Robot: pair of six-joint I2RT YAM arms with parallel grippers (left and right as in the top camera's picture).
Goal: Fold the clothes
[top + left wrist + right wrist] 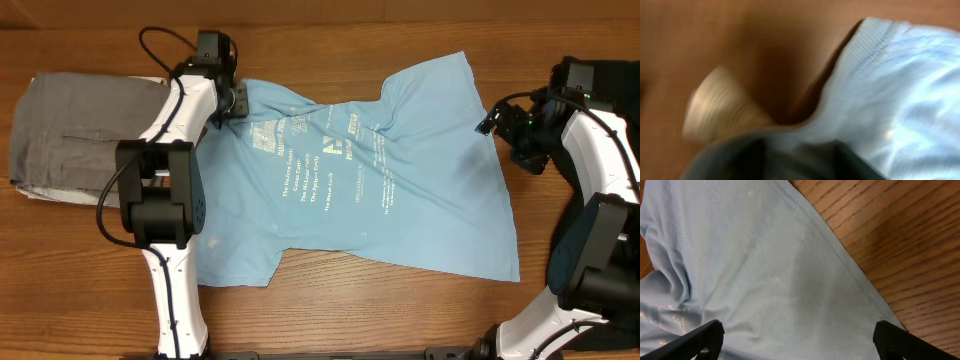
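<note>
The right gripper (799, 336) is seen wide open, with its two dark fingers (695, 339) set far apart at the lower corners of the right wrist view. Nothing is held between them. Only the light blue T-shirt (755, 265) is seen under them, with a stitched edge running diagonally toward the lower right over the wooden table (900, 240).

The left gripper (234, 97) is placed at the upper left edge of the T-shirt (380, 190) in the overhead view. In the blurred left wrist view a pale shape (720, 112) is seen just beside a ribbed edge of the fabric. Whether the jaws are closed on the cloth cannot be told.

The T-shirt is spread unfolded across the middle of the table (400, 325), creased near the top. Its small white lettering (320, 165) is turned upward.

A folded gray cloth (70, 130) is seen at the left edge of the overhead frame, partly covered by the left arm.
</note>
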